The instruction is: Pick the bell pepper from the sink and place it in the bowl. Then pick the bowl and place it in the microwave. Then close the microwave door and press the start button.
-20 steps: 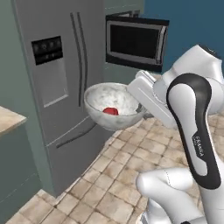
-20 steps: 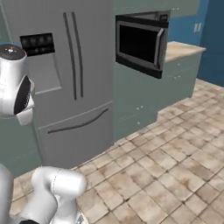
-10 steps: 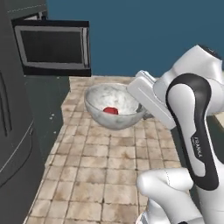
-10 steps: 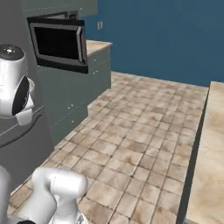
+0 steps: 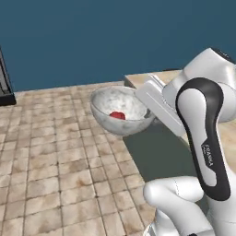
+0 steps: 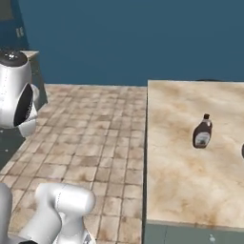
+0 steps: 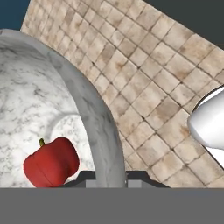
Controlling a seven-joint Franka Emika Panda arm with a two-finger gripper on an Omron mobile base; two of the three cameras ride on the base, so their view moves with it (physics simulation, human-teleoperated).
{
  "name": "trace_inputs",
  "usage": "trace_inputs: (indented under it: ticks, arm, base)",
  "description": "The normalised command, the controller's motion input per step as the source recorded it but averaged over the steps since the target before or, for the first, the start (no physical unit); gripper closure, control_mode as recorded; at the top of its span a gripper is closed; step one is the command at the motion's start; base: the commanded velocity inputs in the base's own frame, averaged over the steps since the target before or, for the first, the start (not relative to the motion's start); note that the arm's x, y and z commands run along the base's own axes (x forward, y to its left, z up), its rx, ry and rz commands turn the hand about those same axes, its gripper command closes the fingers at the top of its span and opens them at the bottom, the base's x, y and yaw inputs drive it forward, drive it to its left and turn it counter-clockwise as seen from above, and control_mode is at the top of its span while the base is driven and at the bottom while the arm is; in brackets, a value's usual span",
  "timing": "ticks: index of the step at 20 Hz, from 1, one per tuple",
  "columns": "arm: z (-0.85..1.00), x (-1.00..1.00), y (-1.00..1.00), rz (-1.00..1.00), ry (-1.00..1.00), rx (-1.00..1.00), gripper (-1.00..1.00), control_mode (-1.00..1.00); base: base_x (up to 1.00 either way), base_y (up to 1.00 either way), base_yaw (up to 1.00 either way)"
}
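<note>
My gripper [image 7: 107, 177] is shut on the rim of the marbled grey-white bowl [image 5: 120, 111], one finger inside the wall and one outside. The bowl hangs level in the air over the tiled floor, in front of the arm. Inside it, on the bottom, lies the small red bell pepper [image 7: 51, 162] with its green stem, which also shows as a red patch [image 5: 117, 115] in the left base view. In that view the gripper [image 5: 146, 107] meets the bowl's right edge. The sink is out of view, and of the microwave only the open door's edge shows, far left in the left base view.
A beige stone counter [image 6: 181, 181] fills the right side, with a brown sauce bottle [image 6: 202, 132] standing on it. Its corner [image 5: 138, 79] shows just behind the bowl. Tiled floor [image 5: 50, 156] stretches left to a blue wall. A dark appliance edge [image 5: 4, 83] stands far left.
The whole scene has swung left, so the camera has turned with the base: fridge and all of the microwave but its door's edge left the pictures, the counter with the bottle came in. The bowl stays held the same way.
</note>
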Motion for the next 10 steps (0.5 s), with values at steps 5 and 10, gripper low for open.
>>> trace_inputs:
  ticks: [5, 10]
  arm:
    - [0.00, 0.00, 0.00, 0.00, 0.00, 0.00, 1.00, 1.00]
    - [0.00, 0.00, 0.00, 0.00, 0.00, 0.00, 1.00, 1.00]
  base:
    - [1.00, -0.10, -0.47]
    - [1.00, 0.15, -0.37]
